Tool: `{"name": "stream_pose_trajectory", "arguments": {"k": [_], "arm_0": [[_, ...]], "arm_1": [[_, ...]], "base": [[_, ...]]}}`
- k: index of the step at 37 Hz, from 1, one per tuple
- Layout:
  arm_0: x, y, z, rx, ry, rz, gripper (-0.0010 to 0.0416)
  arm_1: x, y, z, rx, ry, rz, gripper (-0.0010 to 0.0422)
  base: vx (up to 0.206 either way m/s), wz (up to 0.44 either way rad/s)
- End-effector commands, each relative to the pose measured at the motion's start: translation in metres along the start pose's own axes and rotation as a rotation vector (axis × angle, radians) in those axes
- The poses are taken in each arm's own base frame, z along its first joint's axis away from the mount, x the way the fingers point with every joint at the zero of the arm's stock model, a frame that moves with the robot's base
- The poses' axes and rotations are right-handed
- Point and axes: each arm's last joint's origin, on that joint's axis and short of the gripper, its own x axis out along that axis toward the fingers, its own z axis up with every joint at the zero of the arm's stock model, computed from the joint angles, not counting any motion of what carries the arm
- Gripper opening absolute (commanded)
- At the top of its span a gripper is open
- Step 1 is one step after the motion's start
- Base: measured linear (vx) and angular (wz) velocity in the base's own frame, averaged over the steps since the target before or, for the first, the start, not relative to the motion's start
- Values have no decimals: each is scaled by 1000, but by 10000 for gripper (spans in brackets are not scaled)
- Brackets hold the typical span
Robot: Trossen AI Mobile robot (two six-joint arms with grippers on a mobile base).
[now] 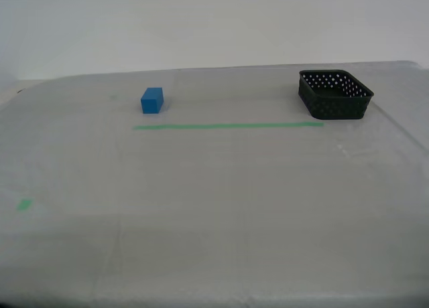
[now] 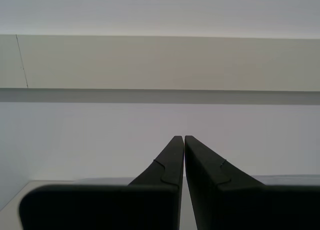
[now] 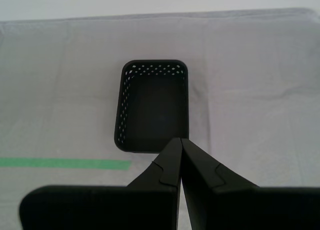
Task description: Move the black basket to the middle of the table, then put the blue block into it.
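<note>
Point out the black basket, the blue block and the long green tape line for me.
black basket (image 1: 335, 102), exterior view, on its perforated front wall.
blue block (image 1: 152, 101), exterior view, on its front face.
green tape line (image 1: 228, 126), exterior view, at the strip's middle.

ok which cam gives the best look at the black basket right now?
First wrist view: the black basket sits just ahead of my first gripper, seen from above, empty inside. The exterior view shows it small, far on its right side of the table. The second wrist view shows only wall.
</note>
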Motion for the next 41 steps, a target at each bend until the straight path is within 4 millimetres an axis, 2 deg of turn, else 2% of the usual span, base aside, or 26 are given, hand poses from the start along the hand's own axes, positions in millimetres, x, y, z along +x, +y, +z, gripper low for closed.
{"name": "stream_pose_trajectory", "arguments": {"k": [1,16,25,34,41], "arm_0": [[7,0,6,-3,31,7,-1],[35,-1,32,-29,189,8,-1],[42,-2,48,-36,226,12,-1],[52,-2,58,-38,264,12,-1],[72,-4,61,-47,339,15,-1]], "arm_1": [[0,0,1,3,-4,1,0],[0,0,1,3,-3,1,0],[0,0,1,3,-3,1,0],[0,0,1,3,-3,1,0],[0,0,1,3,-3,0,0]], "base": [[0,0],[0,0],[0,0],[0,0],[0,0]]}}
